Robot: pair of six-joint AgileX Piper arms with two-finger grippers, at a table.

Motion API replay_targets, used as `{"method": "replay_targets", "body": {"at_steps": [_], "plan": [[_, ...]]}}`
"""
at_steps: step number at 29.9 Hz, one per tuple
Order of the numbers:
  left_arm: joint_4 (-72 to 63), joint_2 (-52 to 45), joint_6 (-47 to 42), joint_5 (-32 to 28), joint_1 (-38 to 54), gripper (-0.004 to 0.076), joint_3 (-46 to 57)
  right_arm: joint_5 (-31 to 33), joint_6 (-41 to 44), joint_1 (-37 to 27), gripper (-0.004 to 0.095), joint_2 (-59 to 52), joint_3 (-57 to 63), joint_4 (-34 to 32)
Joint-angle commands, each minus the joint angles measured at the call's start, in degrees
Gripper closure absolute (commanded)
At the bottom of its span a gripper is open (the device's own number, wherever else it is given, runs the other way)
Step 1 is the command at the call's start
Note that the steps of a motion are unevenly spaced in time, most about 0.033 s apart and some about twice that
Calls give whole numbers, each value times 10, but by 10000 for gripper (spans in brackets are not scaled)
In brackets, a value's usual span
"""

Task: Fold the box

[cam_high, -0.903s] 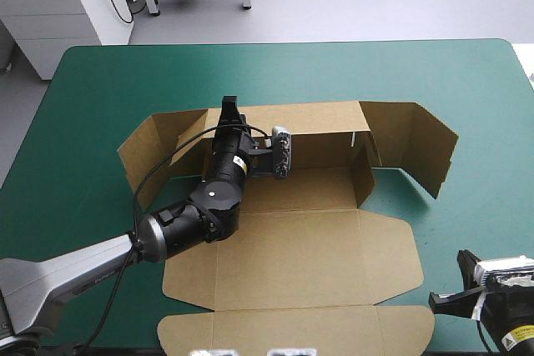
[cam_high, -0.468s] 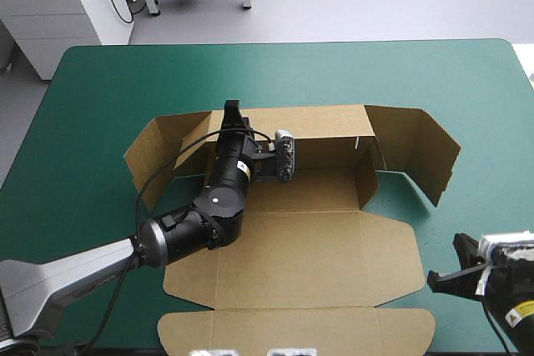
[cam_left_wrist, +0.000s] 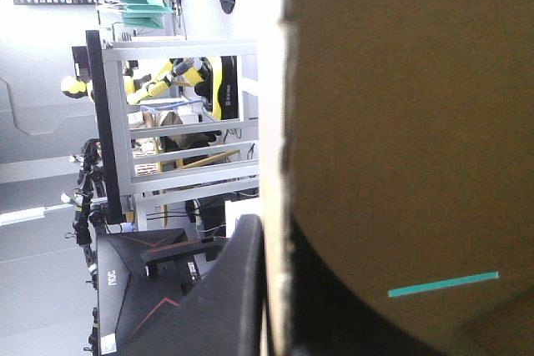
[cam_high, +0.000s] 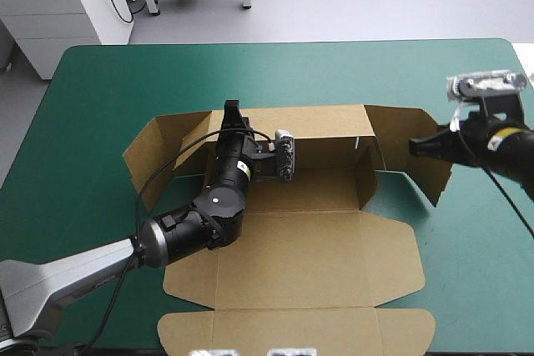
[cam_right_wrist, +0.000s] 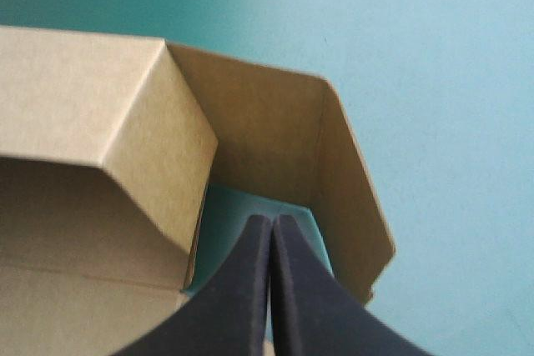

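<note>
Box (cam_high: 321, 193): cut sheet of brown board, partly folded, open, lying mid teal-green cover (cam_high: 125, 81). Base flat. Far wall (cam_high: 321, 127) raised upright along far side. Long flaps at both its ends raised, angled toward near edge: left flap (cam_high: 154, 152), right flap (cam_high: 417, 147). Short right side wall (cam_high: 365, 174) upright beside base. Lid (cam_high: 292, 248) flat toward near edge, tuck flap (cam_high: 292, 327) flat beyond it.

Right pincer (cam_right_wrist: 272, 219) (tips together) beside box (cam_right_wrist: 100, 139)

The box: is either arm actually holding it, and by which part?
The left gripper pinches the box by the top edge of its raised far wall. The right gripper is shut, holding nothing.
</note>
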Motion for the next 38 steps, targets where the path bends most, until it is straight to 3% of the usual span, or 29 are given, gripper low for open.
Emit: {"method": "replay_targets", "body": {"at_steps": [1, 8, 14, 18, 29, 35, 38], "plan": [[16, -23, -10, 1, -5, 732, -11, -22, -15, -4, 928, 75, -96, 1], [16, -23, -10, 1, -5, 732, -11, -29, -16, -4, 928, 195, -182, 3], [16, -23, -10, 1, -5, 732, -11, -100, 22, -4, 928, 279, -210, 3], [16, -23, -10, 1, -5, 732, -11, -92, 30, -4, 928, 316, -219, 6], [16, -23, -10, 3, -5, 732, -11, 57, 51, -17, 928, 335, -219, 23], [13, -23, -10, 3, -5, 732, -11, 153, 1, -44, 928, 335, -219, 72], [13, -23, -10, 0, -5, 732, -11, 165, -22, -49, 928, 334, -218, 105]]}}
